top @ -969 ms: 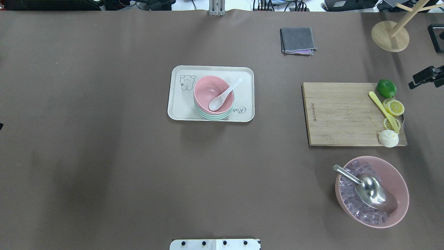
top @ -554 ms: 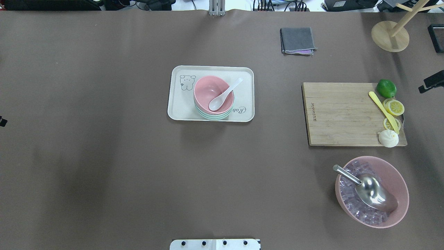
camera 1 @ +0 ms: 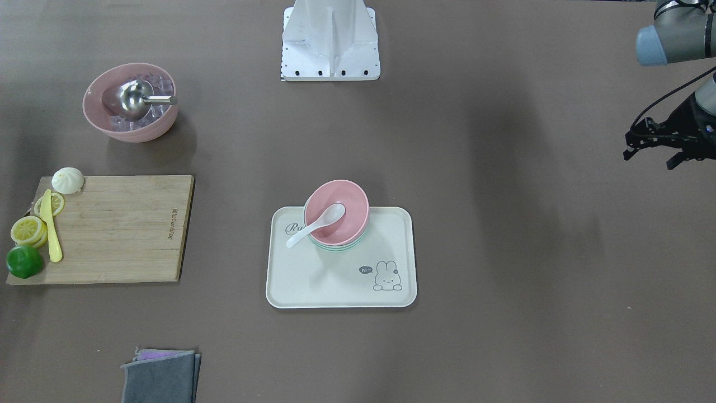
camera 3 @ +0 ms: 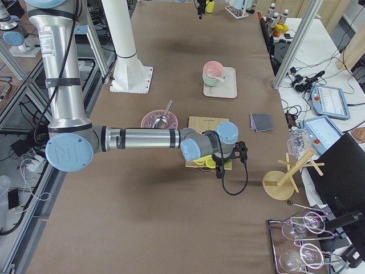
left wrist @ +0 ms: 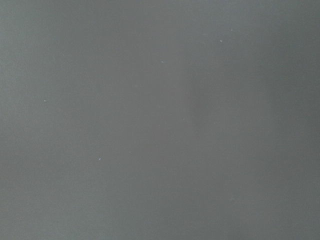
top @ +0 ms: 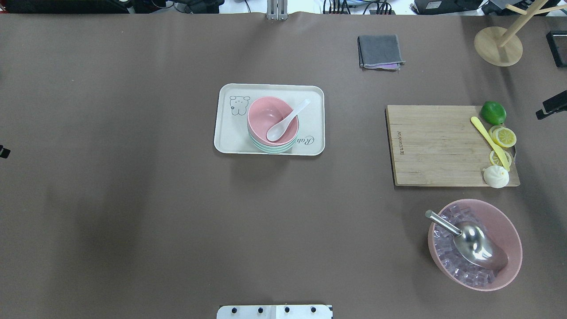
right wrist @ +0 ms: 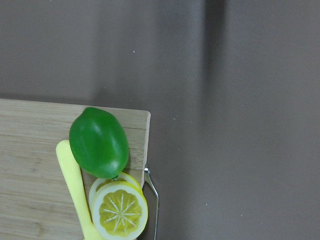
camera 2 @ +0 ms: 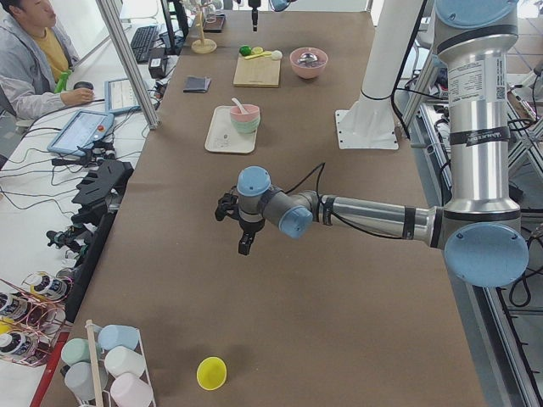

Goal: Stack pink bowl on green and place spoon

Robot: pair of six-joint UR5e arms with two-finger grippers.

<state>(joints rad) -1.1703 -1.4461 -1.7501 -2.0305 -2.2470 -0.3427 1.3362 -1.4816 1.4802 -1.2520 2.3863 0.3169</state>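
The pink bowl point(top: 272, 118) sits nested on the green bowl point(top: 272, 147) on the cream tray point(top: 230, 133) at mid table. The white spoon point(top: 285, 122) lies in the pink bowl, its handle over the rim. They also show in the front-facing view, with the pink bowl point(camera 1: 337, 211) and the spoon point(camera 1: 316, 225). My left gripper point(camera 1: 648, 159) is open and empty, far off at the table's left end. My right gripper point(top: 551, 106) is at the overhead view's right edge, beside the cutting board. It holds nothing, and its fingers look apart.
A wooden cutting board point(top: 438, 144) holds a lime point(top: 493, 113), lemon slices, a yellow knife and a bun. A large pink bowl of ice with a metal scoop point(top: 475, 243) stands near the front right. A grey cloth point(top: 380, 52) and a wooden stand point(top: 498, 45) are at the back.
My right gripper has drawn back to the right, mostly out of the overhead view. A sliver of my left gripper still shows at the left edge. The bowls and the spoon have not moved.
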